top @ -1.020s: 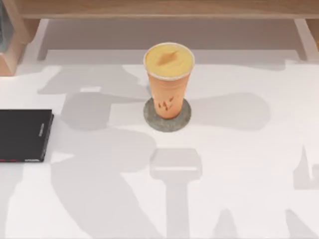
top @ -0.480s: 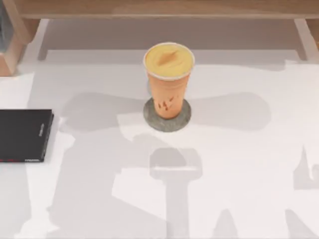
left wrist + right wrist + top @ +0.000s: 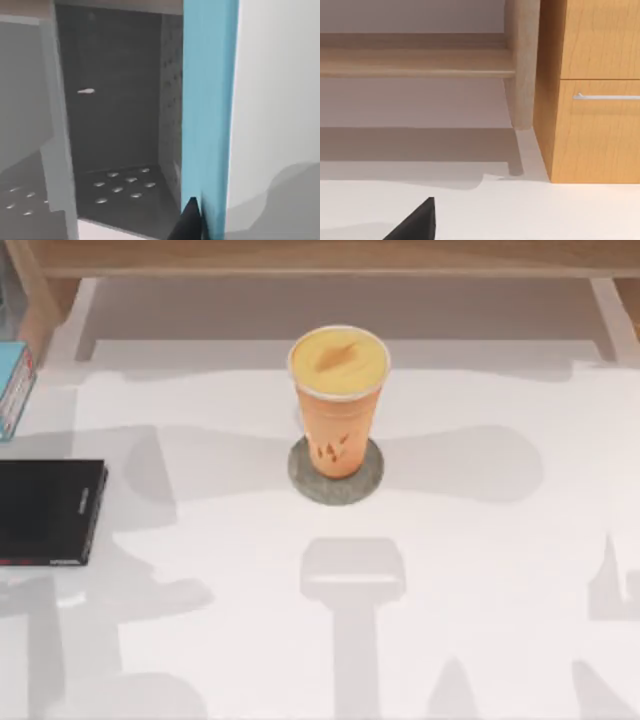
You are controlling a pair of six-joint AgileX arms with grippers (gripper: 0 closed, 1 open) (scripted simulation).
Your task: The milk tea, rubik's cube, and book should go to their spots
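Note:
The milk tea stands upright on the round grey coaster at the table's middle. A flat black book lies at the left edge. Just behind it, at the far left edge, is the teal-blue book, its pale edge with reddish marks turned to the right. In the left wrist view the book's blue cover stands upright against one dark finger of my left gripper, which is shut on it. My right gripper hangs low over bare table near a wooden cabinet. The rubik's cube is out of view.
A wooden shelf runs along the back of the table. A wooden cabinet with a drawer handle and a wooden leg stand beyond the right gripper. Behind the teal book is a dark perforated compartment.
The teal-blue book has come into the top view at the far left edge. Shadows on the table's left side have shifted. The milk tea and black book stay put.

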